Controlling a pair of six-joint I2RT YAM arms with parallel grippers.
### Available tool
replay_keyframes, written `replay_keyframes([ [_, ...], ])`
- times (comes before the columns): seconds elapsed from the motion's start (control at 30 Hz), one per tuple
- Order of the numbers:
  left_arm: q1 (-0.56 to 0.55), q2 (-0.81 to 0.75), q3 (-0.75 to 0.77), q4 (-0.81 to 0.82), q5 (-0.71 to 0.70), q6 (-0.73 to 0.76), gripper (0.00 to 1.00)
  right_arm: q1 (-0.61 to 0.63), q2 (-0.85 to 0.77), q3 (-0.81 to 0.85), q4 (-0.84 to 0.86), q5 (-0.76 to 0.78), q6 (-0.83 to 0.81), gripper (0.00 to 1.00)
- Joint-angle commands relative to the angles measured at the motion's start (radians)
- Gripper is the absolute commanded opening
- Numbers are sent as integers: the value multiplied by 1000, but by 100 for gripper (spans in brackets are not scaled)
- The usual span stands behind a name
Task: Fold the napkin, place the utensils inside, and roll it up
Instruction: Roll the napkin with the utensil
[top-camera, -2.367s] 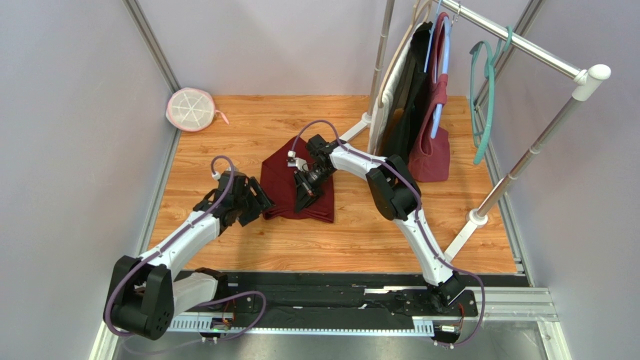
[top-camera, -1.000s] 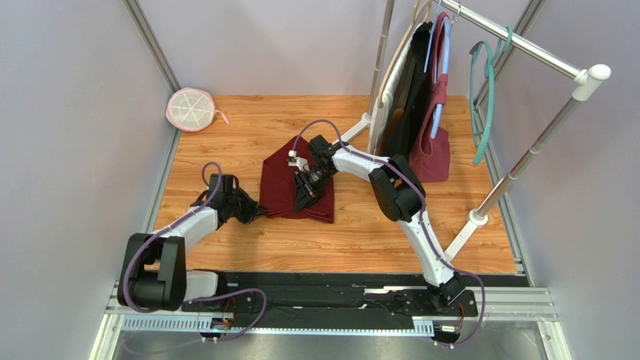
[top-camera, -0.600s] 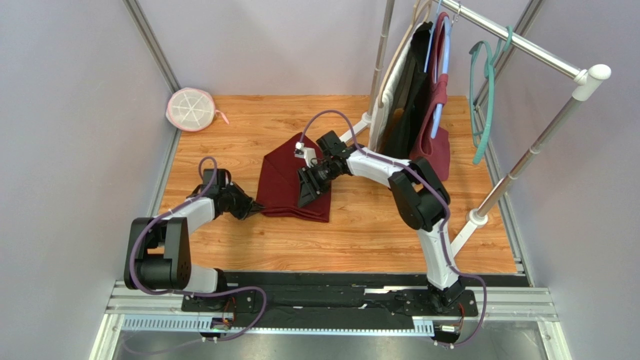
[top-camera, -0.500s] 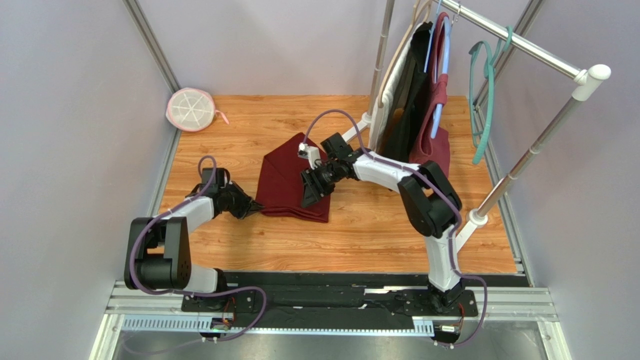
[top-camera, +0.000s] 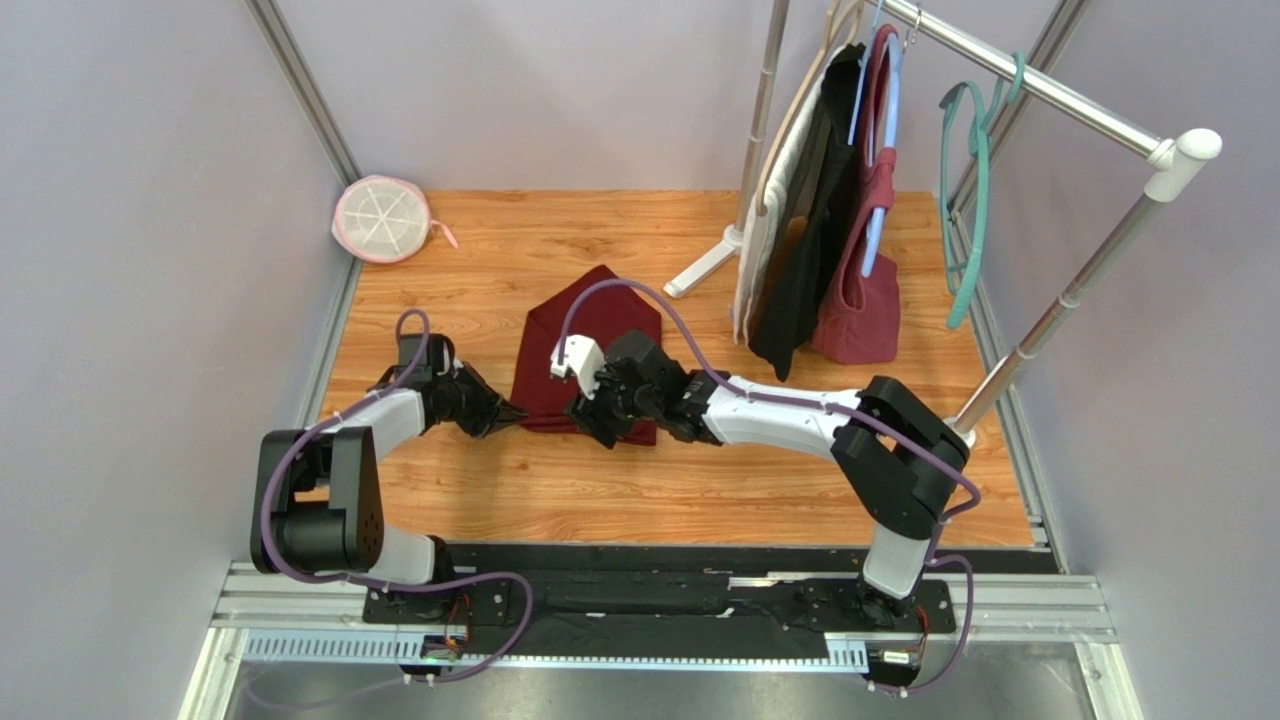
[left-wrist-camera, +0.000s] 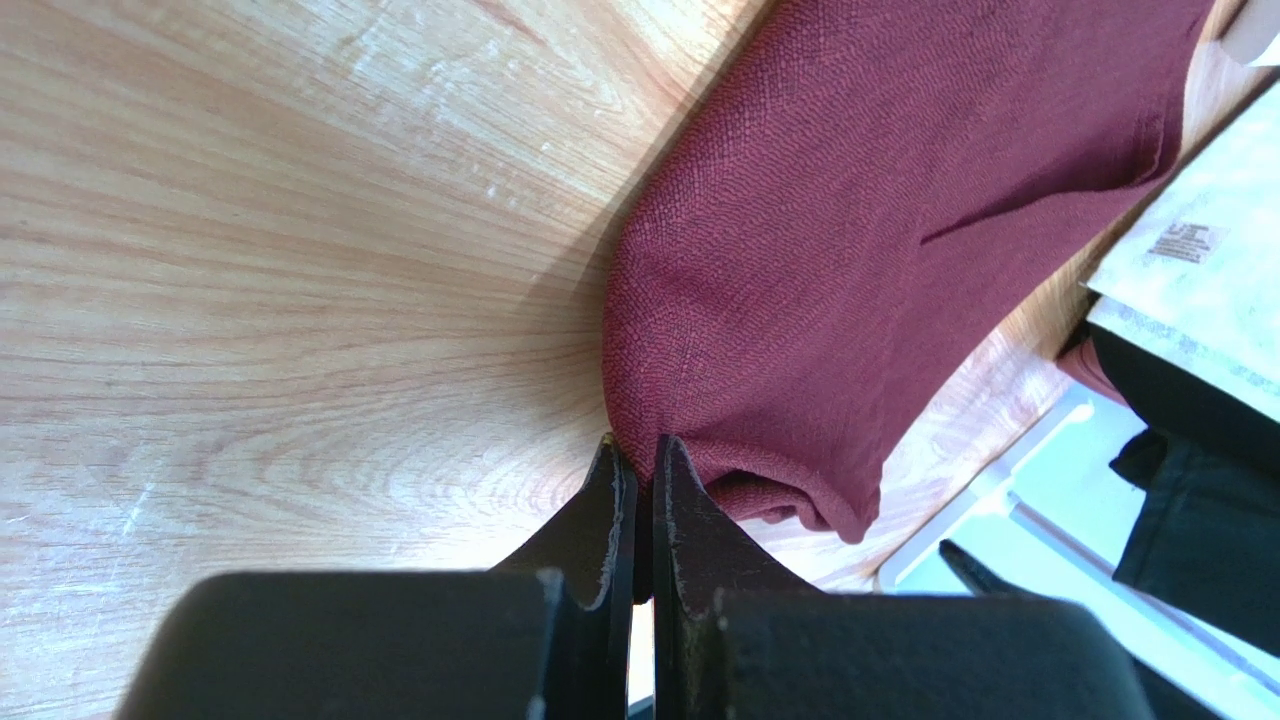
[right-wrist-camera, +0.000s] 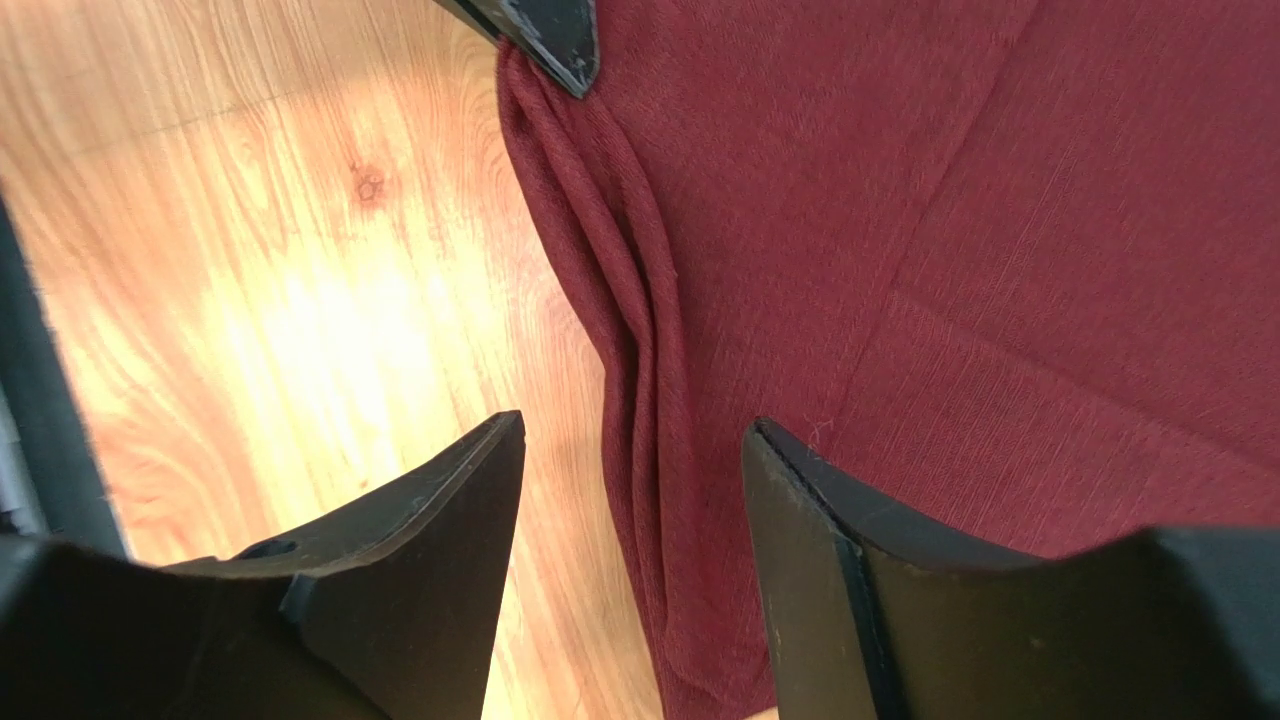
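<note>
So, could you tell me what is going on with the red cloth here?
Both arms are working on the folded napkin lying on the wooden table. The left gripper is shut at its near-left corner. The right gripper hovers open over the bunched folds beside it. No utensils are in view, so this is probably the folding stage.

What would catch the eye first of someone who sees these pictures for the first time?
The dark red napkin, folded, lies in the middle of the wooden table. The left hand is shut on its near left corner, while the right hand hovers open over the rumpled edge beside it. At the far right, dark clothes and a burgundy bag hang on a rack.
</note>
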Motion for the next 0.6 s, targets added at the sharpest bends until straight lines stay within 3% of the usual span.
replay_keyframes([
  [0.0,15,7,42,-7,29,31,0,55,-4,-17,112,173,-124,59],
  [0.13,20,16,45,-14,42,43,0,102,25,-24,127,268,-176,59],
  [0.57,35,26,54,-16,60,59,0,124,125,11,100,305,-211,59],
])
